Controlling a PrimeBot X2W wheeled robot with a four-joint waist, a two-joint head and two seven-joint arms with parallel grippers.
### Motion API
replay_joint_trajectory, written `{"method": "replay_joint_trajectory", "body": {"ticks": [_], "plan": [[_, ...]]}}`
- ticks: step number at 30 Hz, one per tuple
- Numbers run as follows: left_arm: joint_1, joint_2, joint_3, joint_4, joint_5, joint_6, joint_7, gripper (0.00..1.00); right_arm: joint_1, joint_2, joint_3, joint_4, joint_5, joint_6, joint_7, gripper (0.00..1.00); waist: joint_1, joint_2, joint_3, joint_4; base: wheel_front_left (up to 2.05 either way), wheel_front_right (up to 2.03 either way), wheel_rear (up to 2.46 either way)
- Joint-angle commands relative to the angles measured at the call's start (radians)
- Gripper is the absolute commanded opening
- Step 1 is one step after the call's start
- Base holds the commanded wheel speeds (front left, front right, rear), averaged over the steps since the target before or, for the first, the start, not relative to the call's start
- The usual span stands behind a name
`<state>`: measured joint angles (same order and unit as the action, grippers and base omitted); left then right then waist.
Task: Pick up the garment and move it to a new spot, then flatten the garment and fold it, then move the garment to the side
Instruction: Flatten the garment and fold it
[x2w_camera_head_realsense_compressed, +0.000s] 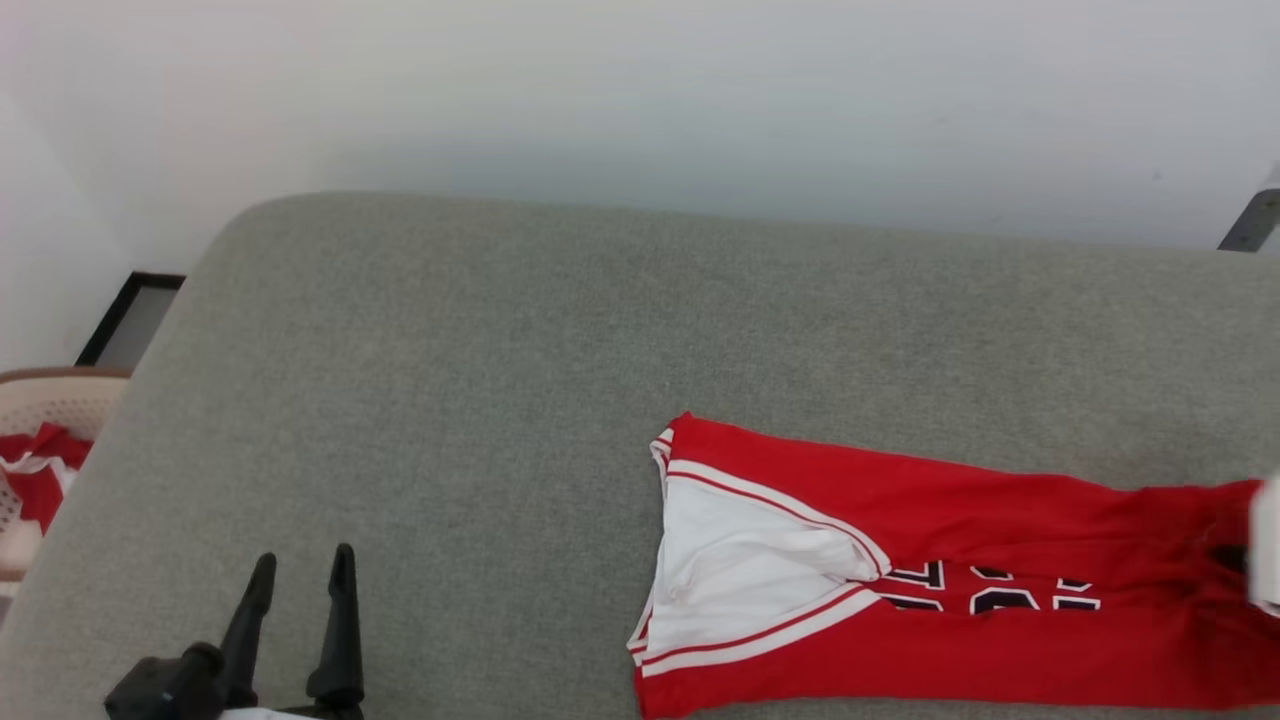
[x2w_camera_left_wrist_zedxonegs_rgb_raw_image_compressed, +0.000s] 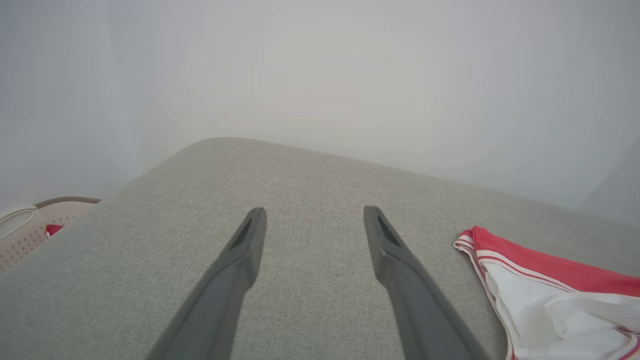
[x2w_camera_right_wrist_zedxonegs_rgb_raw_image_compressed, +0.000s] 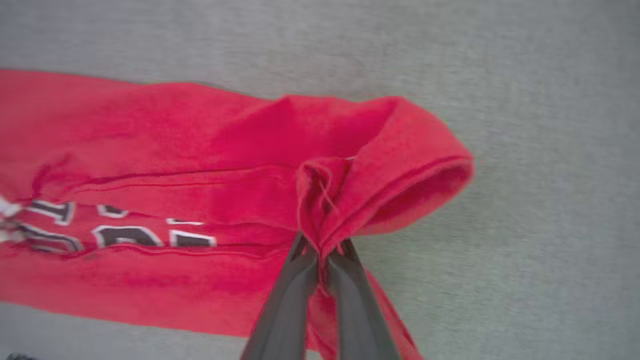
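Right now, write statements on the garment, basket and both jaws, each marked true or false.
1. The bright-red sports garment with white hem panels lies on the grey fabric cushion. True.
2. The left jaws grip it. False: they stand open over bare cushion.
3. The right jaws are shut on a red fold. True.
4. The beige perforated laundry basket stands on the cushion. False: it stands beside its left edge.

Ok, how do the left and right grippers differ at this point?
The left gripper stands wide open with nothing between its fingers; the right gripper is shut on a bunched fold of the garment. The left is above bare grey cushion, apart from the garment's white-hemmed end; the right is at its plain red end. Both have long dark fingers.
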<state>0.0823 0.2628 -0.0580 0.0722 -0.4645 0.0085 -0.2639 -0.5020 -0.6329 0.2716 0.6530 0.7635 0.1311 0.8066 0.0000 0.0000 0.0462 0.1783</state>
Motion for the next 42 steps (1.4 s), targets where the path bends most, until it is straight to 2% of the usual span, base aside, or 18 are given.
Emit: {"method": "replay_joint_trajectory", "body": {"ticks": [1, 7, 11, 16, 22, 29, 40, 41, 42], "plan": [[0.009, -0.002, 0.006, 0.001, 0.009, -0.005, 0.000, 1.00, -0.005, 0.012, 0.011, -0.034, 0.031, -0.001, 0.010, 0.00, 0.0000, 0.0000, -0.015, -0.012, 0.00, 0.00, 0.00], [0.024, -0.012, 0.001, 0.005, 0.014, -0.010, 0.000, 1.00, 0.022, 0.087, 0.065, -0.206, 0.138, -0.001, 0.055, 0.00, 0.0000, 0.0000, -0.043, -0.011, 0.00, 0.00, 0.00], [0.014, -0.016, -0.015, 0.014, 0.014, -0.017, 0.001, 1.00, 0.019, 0.148, 0.116, -0.282, 0.140, -0.001, 0.061, 0.00, 0.0000, 0.0000, -0.056, 0.009, 0.00, 0.00, 0.00], [-0.013, -0.024, -0.040, 0.025, 0.019, -0.027, 0.004, 1.00, -0.006, 0.236, 0.166, -0.304, 0.117, -0.001, 0.046, 0.00, 0.0000, 0.0000, -0.057, 0.051, 0.00, 0.00, 0.00], [-0.054, -0.044, -0.078, 0.049, 0.023, -0.042, 0.005, 1.00, -0.052, 0.321, 0.217, -0.248, 0.070, -0.001, -0.004, 0.00, 0.0000, 0.0000, -0.044, 0.113, 0.00, 0.00, 0.00], [-0.097, -0.067, -0.103, 0.089, 0.024, -0.062, 0.002, 1.00, -0.109, 0.404, 0.258, -0.126, 0.033, -0.001, -0.081, 0.00, 0.0000, 0.0000, -0.025, 0.167, 0.00, 0.00, 0.00], [-0.137, -0.088, -0.099, 0.130, 0.036, -0.078, 0.000, 1.00, -0.189, 0.475, 0.335, 0.055, 0.020, -0.001, -0.168, 0.00, 0.0000, 0.0000, -0.002, 0.186, 0.00, 0.00, 0.00], [-0.140, -0.090, -0.096, 0.132, 0.036, -0.079, 0.000, 1.00, -0.195, 0.480, 0.343, 0.062, 0.024, -0.001, -0.176, 0.24, 0.0000, 0.0000, -0.003, 0.184, 0.00, 0.00, 0.00], [-0.140, -0.091, -0.092, 0.133, 0.037, -0.078, 0.000, 1.00, -0.203, 0.482, 0.349, 0.068, 0.028, -0.001, -0.183, 0.39, 0.0000, 0.0000, -0.004, 0.181, 0.00, 0.00, 0.00]]}}
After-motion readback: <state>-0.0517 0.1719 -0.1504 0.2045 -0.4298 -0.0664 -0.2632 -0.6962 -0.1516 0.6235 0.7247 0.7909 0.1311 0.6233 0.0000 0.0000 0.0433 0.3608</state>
